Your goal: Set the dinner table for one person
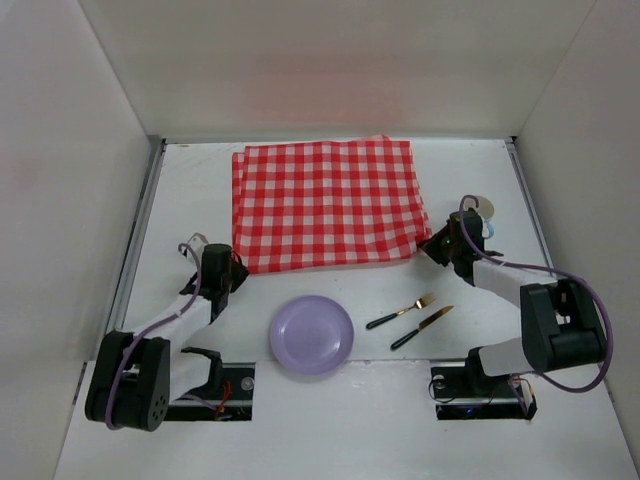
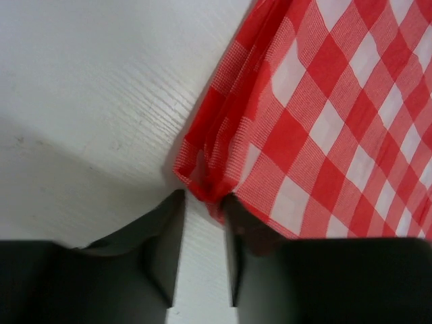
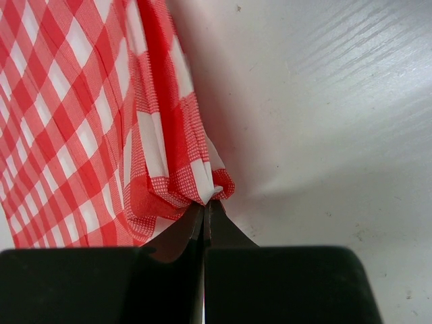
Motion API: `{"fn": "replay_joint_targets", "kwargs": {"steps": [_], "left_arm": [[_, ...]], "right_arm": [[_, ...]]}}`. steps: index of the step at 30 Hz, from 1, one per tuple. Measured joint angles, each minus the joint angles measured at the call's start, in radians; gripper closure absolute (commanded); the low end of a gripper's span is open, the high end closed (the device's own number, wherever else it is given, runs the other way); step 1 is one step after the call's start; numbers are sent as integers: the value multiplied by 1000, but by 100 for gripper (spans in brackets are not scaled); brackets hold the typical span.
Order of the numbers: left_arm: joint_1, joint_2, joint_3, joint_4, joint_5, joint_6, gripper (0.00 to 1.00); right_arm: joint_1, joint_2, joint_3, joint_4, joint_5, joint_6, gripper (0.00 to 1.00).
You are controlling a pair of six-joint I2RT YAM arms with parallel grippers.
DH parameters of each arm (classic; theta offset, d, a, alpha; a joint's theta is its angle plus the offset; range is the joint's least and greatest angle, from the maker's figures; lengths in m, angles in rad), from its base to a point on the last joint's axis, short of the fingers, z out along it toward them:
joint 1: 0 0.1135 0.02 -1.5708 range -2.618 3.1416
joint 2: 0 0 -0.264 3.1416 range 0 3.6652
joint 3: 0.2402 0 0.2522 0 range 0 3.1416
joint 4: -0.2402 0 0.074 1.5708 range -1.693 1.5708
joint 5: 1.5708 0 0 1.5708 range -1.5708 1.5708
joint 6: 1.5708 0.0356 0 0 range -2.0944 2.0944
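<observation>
The red-and-white checked cloth (image 1: 326, 203) lies folded on the far middle of the white dinner table (image 1: 190, 195). My left gripper (image 1: 228, 270) is at the cloth's near left corner. In the left wrist view the left gripper (image 2: 204, 200) is open, with the cloth corner (image 2: 202, 182) just at its fingertips. My right gripper (image 1: 438, 246) is at the near right corner. In the right wrist view the right gripper (image 3: 204, 205) is shut on the bunched cloth corner (image 3: 202, 185), which is pulled up into folds.
A purple plate (image 1: 311, 335) sits at the near middle. A gold fork (image 1: 400, 311) and a gold knife (image 1: 421, 327), both dark-handled, lie to its right. A white and blue cup (image 1: 484, 212) stands behind my right arm. White walls enclose the table.
</observation>
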Motion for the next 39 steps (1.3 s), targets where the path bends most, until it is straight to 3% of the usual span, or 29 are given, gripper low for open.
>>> {"fn": "replay_joint_targets", "kwargs": {"steps": [2, 4, 16, 24, 27, 32, 35, 39], "left_arm": [[-10, 36, 8, 25, -16, 1, 94], [-15, 61, 13, 58, -39, 3, 100], [14, 8, -1, 132, -77, -28, 100], [16, -65, -56, 130, -49, -30, 100], [21, -81, -72, 117, -50, -31, 95], [17, -161, -93, 68, -86, -29, 70], [14, -283, -98, 6, -124, -25, 60], [0, -475, -90, -77, -171, -18, 57]], "right_arm": [[0, -2, 0, 0, -3, -2, 99], [2, -2, 0, -1, -10, -3, 100], [-52, -59, -3, -45, -68, -34, 100], [-67, -140, -71, -98, -25, -51, 100], [-61, -136, -84, -118, -6, -52, 98], [-58, -159, -96, -159, 43, -62, 69], [-54, -256, -101, -228, 103, -74, 56], [-27, -428, -80, -316, 185, -95, 49]]}}
